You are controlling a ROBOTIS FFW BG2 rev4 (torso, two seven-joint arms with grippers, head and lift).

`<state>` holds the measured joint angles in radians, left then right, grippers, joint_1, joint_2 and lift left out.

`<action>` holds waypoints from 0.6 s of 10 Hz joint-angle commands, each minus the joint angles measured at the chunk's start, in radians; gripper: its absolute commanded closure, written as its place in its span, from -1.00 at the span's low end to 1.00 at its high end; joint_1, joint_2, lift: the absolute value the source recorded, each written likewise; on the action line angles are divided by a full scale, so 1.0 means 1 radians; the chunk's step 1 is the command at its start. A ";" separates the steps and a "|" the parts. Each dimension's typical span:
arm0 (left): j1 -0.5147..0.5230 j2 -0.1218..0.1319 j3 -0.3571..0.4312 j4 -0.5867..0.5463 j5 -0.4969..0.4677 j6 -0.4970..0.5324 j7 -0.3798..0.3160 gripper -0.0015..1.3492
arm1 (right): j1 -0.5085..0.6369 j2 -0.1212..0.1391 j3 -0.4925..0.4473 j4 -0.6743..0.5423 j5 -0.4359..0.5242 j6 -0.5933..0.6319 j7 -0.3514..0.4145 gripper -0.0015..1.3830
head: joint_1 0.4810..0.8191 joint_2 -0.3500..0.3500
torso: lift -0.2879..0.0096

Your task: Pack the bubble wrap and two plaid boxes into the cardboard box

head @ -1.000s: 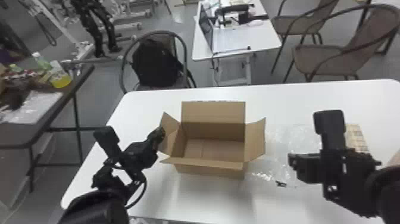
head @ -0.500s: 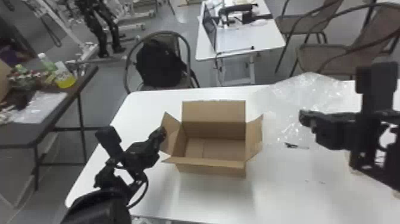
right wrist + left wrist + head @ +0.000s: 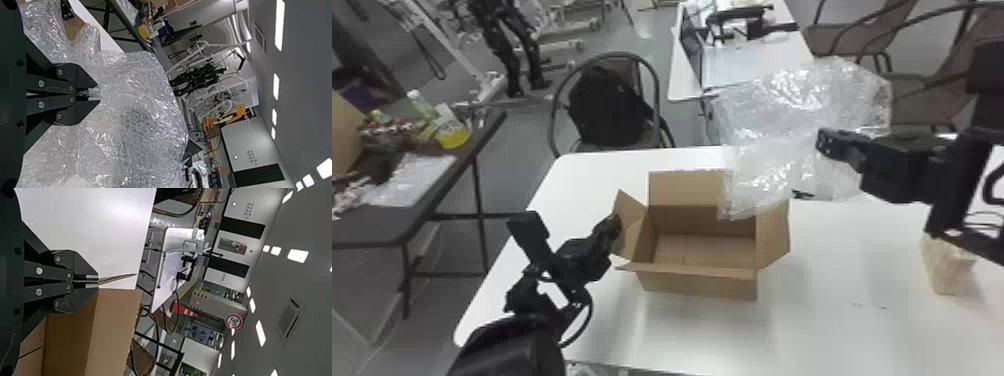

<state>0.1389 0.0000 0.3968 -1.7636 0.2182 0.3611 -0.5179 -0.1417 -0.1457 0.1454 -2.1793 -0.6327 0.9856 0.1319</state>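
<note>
Open and upright, the cardboard box (image 3: 702,285) stands on the table with nothing inside. My left gripper (image 3: 616,225) is at its left flap; in the left wrist view the left gripper (image 3: 98,281) is shut on that flap's edge. At the right, my right gripper (image 3: 824,142) holds the bubble wrap (image 3: 782,115) up, its lower left part hanging over the box's back right corner. In the right wrist view the right gripper (image 3: 94,94) is shut on the crumpled bubble wrap (image 3: 137,117). One plaid box (image 3: 947,265) stands at the far right, partly behind the right arm.
The bubble wrap carries a small dark mark, seen behind the box's right flap. Behind the table stands a chair with a black backpack (image 3: 607,107). A dark side table (image 3: 432,210) with bottles and plastic is at the left.
My right gripper has lifted the bubble wrap off the table and carried it left, over the box's back right corner. The left arm and the box have stayed about where they were.
</note>
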 commanded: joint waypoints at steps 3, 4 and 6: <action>-0.002 -0.003 -0.041 0.006 0.009 -0.001 0.033 0.79 | -0.093 0.077 0.045 0.289 -0.015 -0.039 0.176 0.81 | 0.16 0.95 | 0.35; 0.002 -0.003 -0.056 0.010 0.020 -0.008 0.050 0.79 | -0.119 0.098 0.072 0.417 -0.036 -0.056 0.241 0.81 | 0.18 0.97 | 0.35; 0.010 -0.003 -0.087 0.010 0.038 -0.019 0.085 0.79 | -0.133 0.124 0.103 0.516 -0.030 -0.078 0.273 0.81 | 0.27 1.00 | 0.35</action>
<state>0.1466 0.0000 0.3179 -1.7530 0.2513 0.3438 -0.4322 -0.2719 -0.0273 0.2435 -1.6824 -0.6679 0.9127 0.4064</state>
